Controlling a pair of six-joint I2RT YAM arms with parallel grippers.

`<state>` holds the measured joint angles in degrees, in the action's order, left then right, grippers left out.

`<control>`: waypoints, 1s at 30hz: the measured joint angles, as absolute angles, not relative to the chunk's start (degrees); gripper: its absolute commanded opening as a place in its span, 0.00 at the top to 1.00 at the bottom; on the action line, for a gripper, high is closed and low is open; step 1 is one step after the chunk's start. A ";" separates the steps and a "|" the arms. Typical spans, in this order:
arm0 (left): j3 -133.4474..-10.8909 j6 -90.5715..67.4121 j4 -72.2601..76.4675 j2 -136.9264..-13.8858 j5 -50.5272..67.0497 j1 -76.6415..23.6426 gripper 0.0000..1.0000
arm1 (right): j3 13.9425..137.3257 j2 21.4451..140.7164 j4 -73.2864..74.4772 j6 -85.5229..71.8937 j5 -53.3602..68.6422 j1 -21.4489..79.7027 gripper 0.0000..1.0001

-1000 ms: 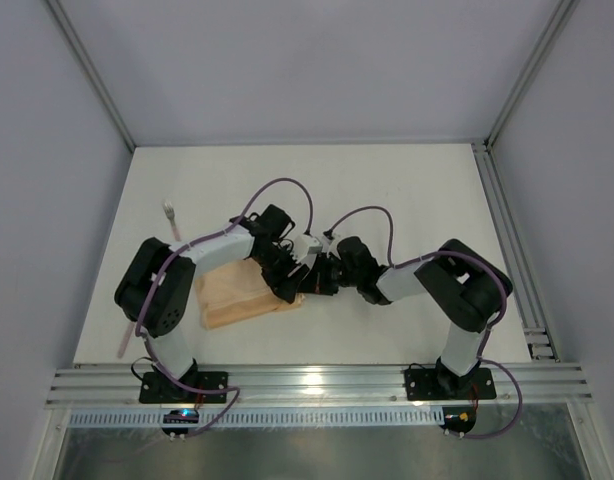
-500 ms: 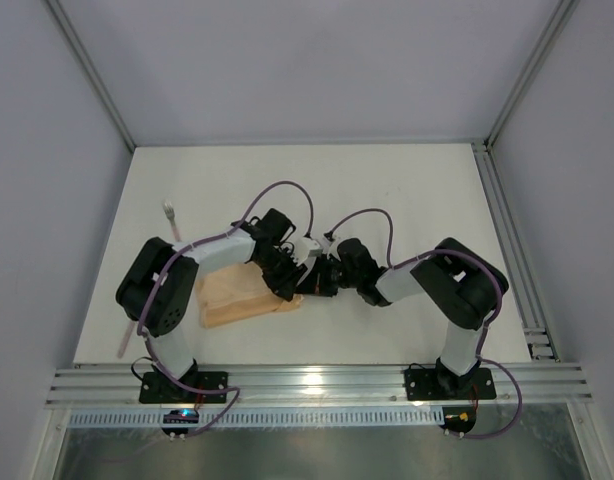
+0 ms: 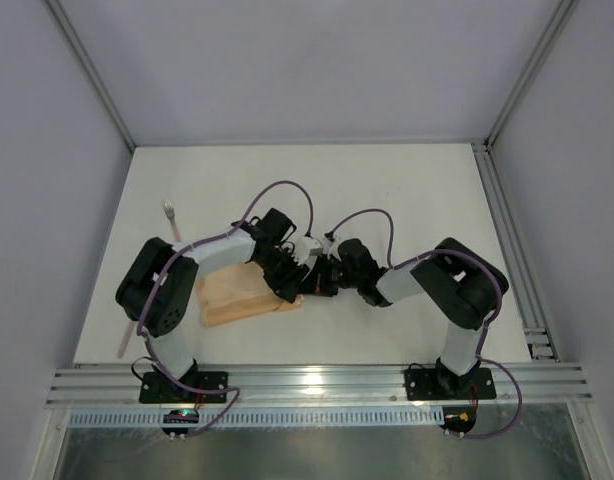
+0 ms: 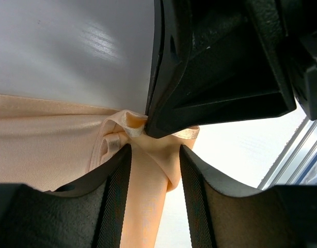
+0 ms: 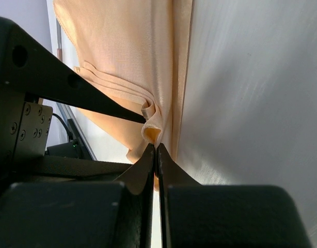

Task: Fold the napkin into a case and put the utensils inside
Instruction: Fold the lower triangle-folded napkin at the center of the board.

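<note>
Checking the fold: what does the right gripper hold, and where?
The peach-orange cloth napkin, by a bunched fold at its edge, pinched between the right gripper's fingers.

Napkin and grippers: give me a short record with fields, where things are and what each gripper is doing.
napkin: folded, flat on table, left of centre
left gripper: open, jaws either side of a napkin fold
right gripper: shut, pinching a fold at the napkin's edge
utensil: on table left of napkin, outside it
</note>
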<state>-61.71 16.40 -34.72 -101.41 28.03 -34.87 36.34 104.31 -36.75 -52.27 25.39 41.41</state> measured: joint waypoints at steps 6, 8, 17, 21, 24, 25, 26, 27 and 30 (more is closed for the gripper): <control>-61.71 16.38 -34.44 -100.38 25.47 -34.85 0.53 | 35.75 104.31 -37.15 -52.27 25.26 41.41 0.97; -61.71 16.29 -34.35 -100.14 24.80 -34.85 0.53 | 35.75 104.31 -37.17 -52.27 25.26 41.41 0.97; -61.93 15.81 -34.15 -100.01 24.23 -34.85 0.48 | 35.75 104.31 -37.23 -52.27 25.26 41.41 0.97; -62.24 15.86 -33.47 -100.01 23.77 -34.85 0.47 | 35.73 104.31 -37.23 -52.27 25.28 41.41 0.97; -62.43 16.25 -33.04 -100.01 23.75 -34.85 0.46 | 35.68 104.31 -37.23 -52.27 25.28 41.41 0.97; -62.46 16.47 -32.97 -100.01 23.75 -34.85 0.47 | 35.66 104.31 -37.23 -52.27 25.28 41.41 0.97; -62.46 16.62 -32.95 -100.03 23.77 -34.85 0.47 | 35.66 104.33 -37.23 -52.27 25.28 41.41 0.97; -62.46 16.69 -32.93 -100.09 23.79 -34.85 0.47 | 35.66 104.31 -37.23 -52.27 25.28 41.41 0.97; -62.46 16.71 -32.71 -100.60 23.92 -34.85 0.50 | 35.66 104.31 -37.23 -52.27 25.28 41.41 0.97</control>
<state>-62.46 16.71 -32.71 -100.60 23.92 -34.85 35.66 104.31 -37.23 -52.27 25.28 41.41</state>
